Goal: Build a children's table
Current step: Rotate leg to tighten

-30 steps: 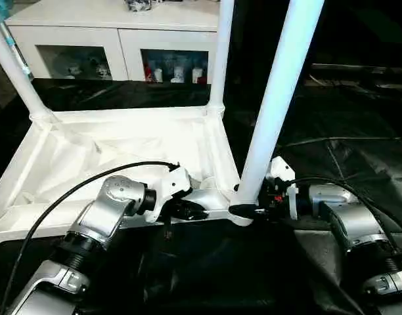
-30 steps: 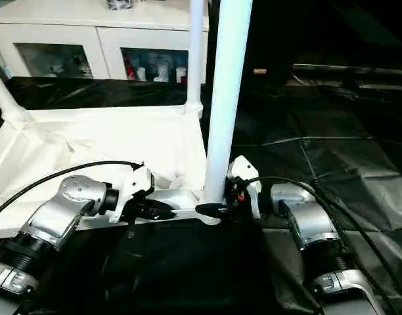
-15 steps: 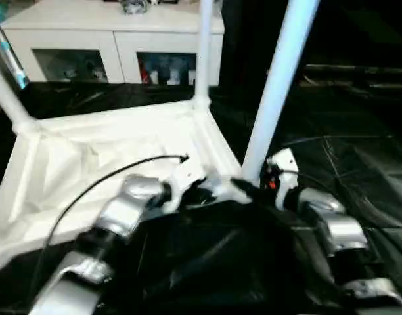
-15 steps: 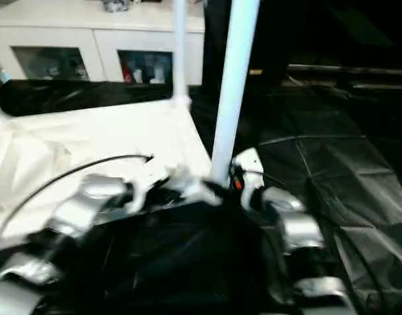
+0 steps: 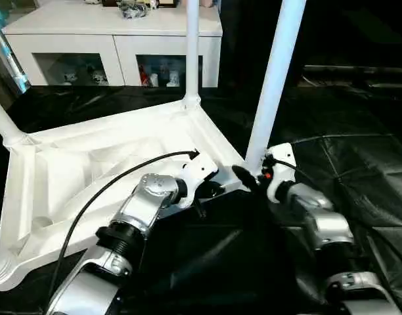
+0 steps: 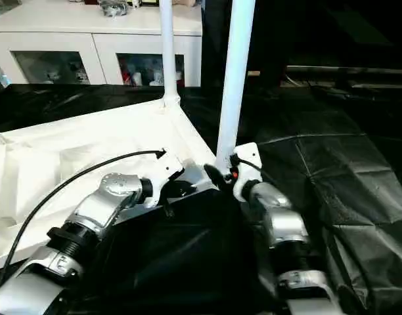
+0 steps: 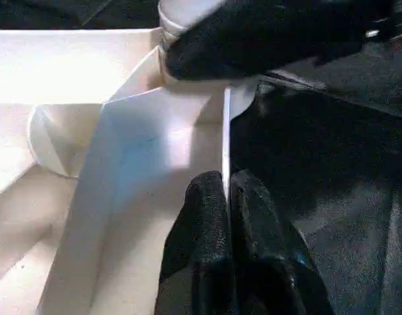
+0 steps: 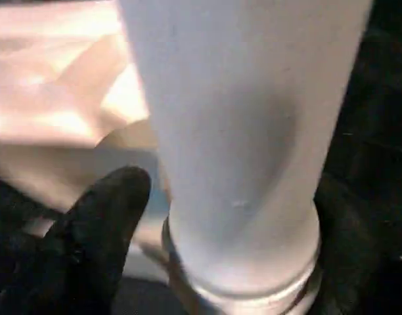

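My left gripper (image 7: pixel 226 197) pinches the near rim of the upside-down table (image 5: pixel 109 147). My right gripper (image 8: pixel 221 216) stands wide around the near right leg (image 5: pixel 273 79); the wrist view shows gaps.

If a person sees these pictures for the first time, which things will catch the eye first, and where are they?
The white children's table lies upside down on the black sheeting, with legs rising at its corners; the nearest leg stands tallest in the middle of the head views. At its base the right gripper has a black finger on each side of the leg, while the left gripper pinches the table's thin rim beside it. Behind stands a white cabinet.
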Available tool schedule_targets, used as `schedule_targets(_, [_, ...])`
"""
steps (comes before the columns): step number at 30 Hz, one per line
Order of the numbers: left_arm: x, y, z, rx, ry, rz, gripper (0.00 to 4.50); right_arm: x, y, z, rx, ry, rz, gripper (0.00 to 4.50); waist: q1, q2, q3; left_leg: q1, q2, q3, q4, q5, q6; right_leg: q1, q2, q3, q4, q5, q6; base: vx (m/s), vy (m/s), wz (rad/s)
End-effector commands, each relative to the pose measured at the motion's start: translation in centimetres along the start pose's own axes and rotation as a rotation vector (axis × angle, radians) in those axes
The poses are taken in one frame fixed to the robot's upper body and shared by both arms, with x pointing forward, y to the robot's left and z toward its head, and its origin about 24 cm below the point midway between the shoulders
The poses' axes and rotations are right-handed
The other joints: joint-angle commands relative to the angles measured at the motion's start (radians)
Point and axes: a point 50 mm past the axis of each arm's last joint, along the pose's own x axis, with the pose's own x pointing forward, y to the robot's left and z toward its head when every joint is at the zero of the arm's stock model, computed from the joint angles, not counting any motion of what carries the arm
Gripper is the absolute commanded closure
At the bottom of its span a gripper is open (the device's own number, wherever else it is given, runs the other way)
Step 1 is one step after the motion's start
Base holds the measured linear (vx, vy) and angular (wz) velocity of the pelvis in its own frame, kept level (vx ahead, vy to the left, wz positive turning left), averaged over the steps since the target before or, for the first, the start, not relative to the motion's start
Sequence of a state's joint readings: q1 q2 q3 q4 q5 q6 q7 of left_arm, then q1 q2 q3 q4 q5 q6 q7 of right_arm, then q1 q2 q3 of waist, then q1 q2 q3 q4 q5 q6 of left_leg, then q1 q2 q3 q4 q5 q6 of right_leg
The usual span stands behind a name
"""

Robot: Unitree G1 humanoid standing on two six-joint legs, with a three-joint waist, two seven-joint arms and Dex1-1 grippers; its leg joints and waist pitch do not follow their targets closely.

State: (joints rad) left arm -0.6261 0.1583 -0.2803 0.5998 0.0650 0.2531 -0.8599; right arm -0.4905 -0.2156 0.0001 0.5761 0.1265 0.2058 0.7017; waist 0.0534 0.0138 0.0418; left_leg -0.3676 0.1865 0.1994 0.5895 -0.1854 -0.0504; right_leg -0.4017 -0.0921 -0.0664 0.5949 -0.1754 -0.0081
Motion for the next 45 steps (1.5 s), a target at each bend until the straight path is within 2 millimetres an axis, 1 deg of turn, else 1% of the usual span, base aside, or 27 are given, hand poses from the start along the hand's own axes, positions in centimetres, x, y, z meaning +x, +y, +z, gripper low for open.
schedule_targets(1, [-0.2,0.0,1.6,0.061,-0.091,-0.010,4.50,1.0,3.0,-0.4,-0.040,0.028,0.271,0.57,0.001,-0.014,-0.056,0.008,0.041,-0.021,-0.070,-0.230,0.058,0.043,-0.057,0.042,-0.080,-0.280,-0.186,0.000,0.000,0.00])
schedule_targets(2, [-0.6,0.1,1.5,0.068,-0.093,-0.038,4.50,0.4,2.6,-0.4,-0.071,0.045,0.315,0.57,0.002,-0.013,-0.057,0.009,0.040,-0.020,-0.069,-0.226,0.060,0.043,-0.058,0.041,-0.080,-0.276,-0.190,0.000,0.000,0.00])
schedule_targets(3, [-1.2,-0.2,1.4,0.092,-0.111,-0.104,4.50,-0.7,2.0,-0.3,-0.108,0.071,0.375,0.57,0.006,-0.016,-0.058,0.005,0.041,-0.021,-0.067,-0.209,0.074,0.049,-0.060,0.040,-0.078,-0.261,-0.198,0.000,0.000,0.00])
schedule_targets(5, [-1.5,-0.3,1.4,0.098,-0.119,-0.133,4.50,-1.0,1.8,-0.3,-0.120,0.079,0.395,0.57,0.008,-0.014,-0.058,0.004,0.045,-0.020,-0.067,-0.197,0.083,0.049,-0.059,0.040,-0.072,-0.237,-0.207,0.000,0.000,0.00])
schedule_targets(7, [-2.4,-0.6,1.1,0.110,-0.115,-0.215,4.50,-1.9,1.3,-0.2,-0.154,0.109,0.440,0.57,0.008,-0.012,-0.061,0.005,0.047,-0.019,-0.066,-0.171,0.086,0.049,-0.055,0.037,-0.064,-0.196,-0.228,0.000,0.000,0.00])
schedule_targets(9, [-2.7,-0.7,0.9,0.111,-0.107,-0.238,4.50,-2.2,1.1,-0.1,-0.163,0.117,0.455,0.57,0.009,-0.009,-0.062,0.007,0.050,-0.017,-0.064,-0.160,0.090,0.047,-0.054,0.038,-0.060,-0.159,-0.247,0.000,0.000,0.00])
schedule_targets(10, [-3.1,-0.7,0.6,0.113,-0.093,-0.261,4.50,-2.5,1.0,0.0,-0.167,0.123,0.481,0.57,0.008,-0.011,-0.061,0.006,0.049,-0.016,-0.064,-0.160,0.094,0.049,-0.053,0.037,-0.059,-0.149,-0.257,0.000,0.000,0.00])
schedule_targets(13, [-3.6,-0.5,0.2,0.117,-0.082,-0.276,4.50,-2.8,1.0,0.1,-0.168,0.133,0.512,0.57,0.011,-0.010,-0.059,0.008,0.049,-0.014,-0.064,-0.176,0.091,0.046,-0.053,0.038,-0.062,-0.182,-0.253,0.000,0.000,0.00])
schedule_targets(17, [-4.0,-0.4,-0.1,0.123,-0.080,-0.280,4.50,-2.9,0.9,0.0,-0.181,0.145,0.528,0.57,0.010,-0.010,-0.057,0.010,0.050,-0.017,-0.068,-0.211,0.064,0.043,-0.054,0.039,-0.067,-0.237,-0.238,0.000,0.000,0.00])
schedule_targets(18, [-4.1,-0.4,-0.2,0.122,-0.079,-0.285,4.50,-2.8,1.0,0.0,-0.181,0.144,0.536,0.81,0.009,-0.013,-0.057,0.011,0.050,-0.016,-0.069,-0.218,0.061,0.043,-0.055,0.040,-0.068,-0.247,-0.234,0.000,0.000,0.00])
schedule_targets(22, [-4.2,-0.5,-0.2,0.118,-0.081,-0.290,4.50,-2.7,1.2,-0.1,-0.157,0.142,0.563,1.02,0.010,-0.015,-0.057,0.011,0.050,-0.016,-0.068,-0.206,0.062,0.042,-0.055,0.041,-0.067,-0.239,-0.233,0.000,0.000,0.00])
schedule_targets(24, [-4.1,-0.6,-0.2,0.116,-0.083,-0.288,4.50,-2.7,1.4,-0.2,-0.144,0.147,0.576,1.30,0.010,-0.014,-0.058,0.010,0.050,-0.016,-0.067,-0.195,0.064,0.044,-0.054,0.040,-0.065,-0.230,-0.233,0.000,0.000,0.00])
schedule_targets(26, [-4.1,-0.6,-0.3,0.116,-0.082,-0.285,4.50,-2.7,1.5,-0.3,-0.136,0.149,0.578,1.41,0.011,-0.017,-0.059,0.010,0.050,-0.015,-0.066,-0.184,0.068,0.044,-0.054,0.040,-0.063,-0.215,-0.237,0.000,0.000,0.00])
schedule_targets(28, [-4.0,-0.5,-0.3,0.114,-0.082,-0.268,4.50,-2.8,1.6,-0.5,-0.123,0.154,0.578,1.60,0.012,-0.016,-0.059,0.008,0.049,-0.015,-0.064,-0.171,0.074,0.045,-0.055,0.040,-0.061,-0.200,-0.239,0.000,0.000,0.00])
schedule_targets(30, [-3.9,-0.3,-0.3,0.110,-0.081,-0.246,4.50,-2.7,1.6,-0.8,-0.116,0.158,0.561,1.65,0.012,-0.016,-0.058,0.009,0.049,-0.015,-0.065,-0.177,0.074,0.044,-0.055,0.040,-0.063,-0.214,-0.237,0.000,0.000,0.00])
schedule_targets(31, [-3.7,-0.2,-0.3,0.101,-0.079,-0.218,4.50,-2.6,1.6,-1.1,-0.116,0.161,0.533,1.69,0.012,-0.020,-0.058,0.009,0.049,-0.015,-0.066,-0.182,0.072,0.043,-0.056,0.040,-0.065,-0.229,-0.232,0.000,0.000,0.00])
schedule_targets(32, [-3.5,0.0,-0.3,0.091,-0.076,-0.187,4.50,-2.4,1.6,-1.4,-0.114,0.163,0.495,1.71,0.012,-0.018,-0.055,0.011,0.049,-0.015,-0.067,-0.194,0.065,0.040,-0.057,0.041,-0.069,-0.255,-0.225,0.000,0.000,0.00])
schedule_targets(34, [-2.8,0.5,0.0,0.063,-0.078,-0.105,4.50,-1.5,1.6,-2.0,-0.085,0.150,0.370,1.73,0.006,-0.023,-0.054,0.008,0.047,-0.019,-0.070,-0.206,0.052,0.042,-0.057,0.040,-0.072,-0.295,-0.209,0.000,0.000,0.00])
schedule_targets(35, [-2.2,0.7,0.2,0.044,-0.080,-0.047,4.50,-0.8,1.6,-2.3,-0.056,0.139,0.273,1.74,0.004,-0.022,-0.054,0.008,0.046,-0.019,-0.070,-0.208,0.048,0.041,-0.057,0.041,-0.073,-0.307,-0.203,0.000,0.000,0.00])
schedule_targets(36, [-1.6,0.8,0.5,0.026,-0.083,0.003,4.50,-0.1,1.7,-2.6,-0.032,0.130,0.190,1.75,-0.003,-0.019,-0.051,0.011,0.044,-0.018,-0.072,-0.219,0.030,0.034,-0.056,0.043,-0.079,-0.338,-0.193,0.000,0.000,0.00])
schedule_targets(37, [-1.2,0.9,0.6,0.014,-0.084,0.033,4.50,0.3,1.8,-2.8,-0.018,0.126,0.140,1.75,-0.006,-0.019,-0.051,0.014,0.042,-0.023,-0.074,-0.246,0.012,0.036,-0.059,0.039,-0.083,-0.392,-0.177,0.000,0.000,0.00])
schedule_targets(38, [-0.8,0.9,0.8,-0.002,-0.089,0.056,4.50,0.8,2.0,-2.9,-0.003,0.117,0.091,1.75,-0.008,-0.022,-0.053,0.012,0.042,-0.024,-0.075,-0.248,0.009,0.039,-0.059,0.039,-0.083,-0.396,-0.172,0.000,0.000,0.00])
schedule_targets(39, [-0.2,0.8,1.2,-0.021,-0.103,0.081,4.50,1.5,2.3,-3.0,0.013,0.113,0.032,1.75,-0.013,-0.019,-0.049,0.017,0.042,-0.022,-0.075,-0.271,0.009,0.029,-0.057,0.042,-0.090,-0.408,-0.164,0.000,0.000,0.00])
schedule_targets(41, [0.8,0.4,1.9,-0.046,-0.128,0.094,4.50,2.4,2.9,-3.2,0.043,0.110,-0.053,1.75,-0.018,-0.021,-0.049,0.017,0.038,-0.024,-0.075,-0.290,0.008,0.032,-0.058,0.040,-0.093,-0.441,-0.157,0.000,0.000,0.00])
schedule_targets(42, [1.5,-0.2,2.6,-0.048,-0.151,0.078,4.50,3.3,3.7,-3.1,0.080,0.104,-0.085,1.75,-0.022,-0.018,-0.049,0.015,0.037,-0.024,-0.075,-0.287,0.012,0.029,-0.058,0.041,-0.097,-0.450,-0.149,0.000,0.000,0.00])
schedule_targets(43, [1.7,-0.4,2.8,-0.046,-0.157,0.075,4.50,3.6,4.0,-3.0,0.089,0.102,-0.086,1.75,-0.024,-0.019,-0.050,0.014,0.037,-0.026,-0.076,-0.292,0.016,0.033,-0.058,0.039,-0.098,-0.463,-0.141,0.000,0.000,0.00])
schedule_targets(45, [1.9,-0.6,2.9,-0.036,-0.159,0.060,4.50,4.0,4.6,-2.8,0.085,0.089,-0.064,1.75,-0.023,-0.018,-0.051,0.014,0.037,-0.025,-0.075,-0.294,0.023,0.031,-0.058,0.040,-0.099,-0.460,-0.136,0.000,0.000,0.00])
